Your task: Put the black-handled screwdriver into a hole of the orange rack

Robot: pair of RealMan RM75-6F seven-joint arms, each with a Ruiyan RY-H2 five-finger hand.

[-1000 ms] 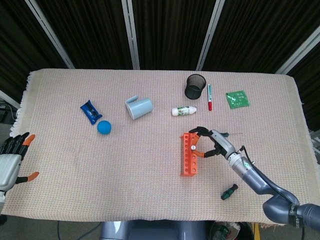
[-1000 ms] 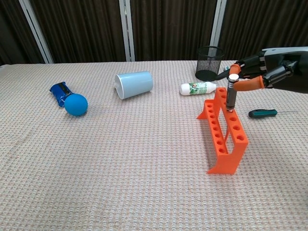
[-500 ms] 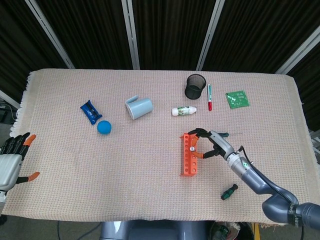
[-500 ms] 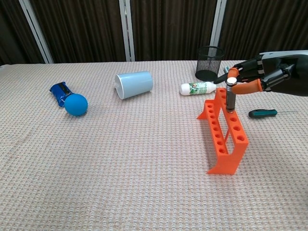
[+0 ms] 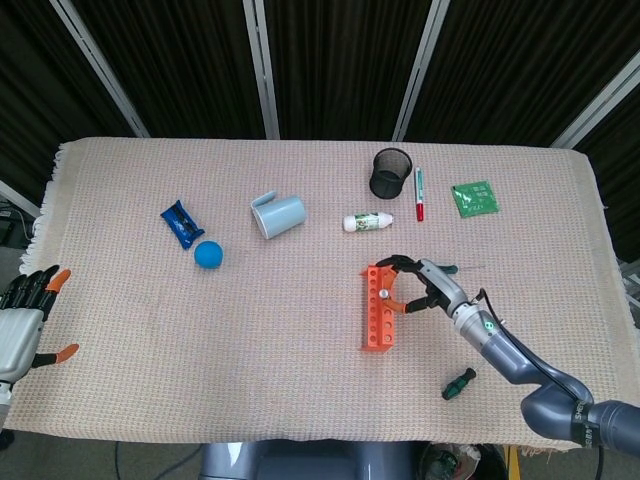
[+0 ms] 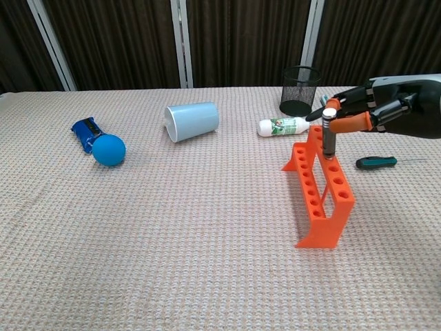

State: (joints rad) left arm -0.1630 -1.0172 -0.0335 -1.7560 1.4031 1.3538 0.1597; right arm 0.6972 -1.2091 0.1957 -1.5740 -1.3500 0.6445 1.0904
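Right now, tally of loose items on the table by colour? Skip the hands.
Blue: 3: ball, snack packet, pale blue cup
Black: 2: mesh pen cup, black-handled screwdriver
Green: 3: two green-handled screwdrivers, green packet
Orange: 1: orange rack
White: 1: bottle
Red: 1: marker pen
Total: 11

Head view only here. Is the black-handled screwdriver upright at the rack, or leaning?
Observer: In the chest view the black-handled screwdriver stands about upright, its lower end at a far-end hole of the orange rack.
Operator: Hand on it?
Observer: Yes, the right hand pinches the handle near its top between fingers.
Operator: How deep is it?
Observer: Cannot tell; the whole handle shows above the rack's top plate.
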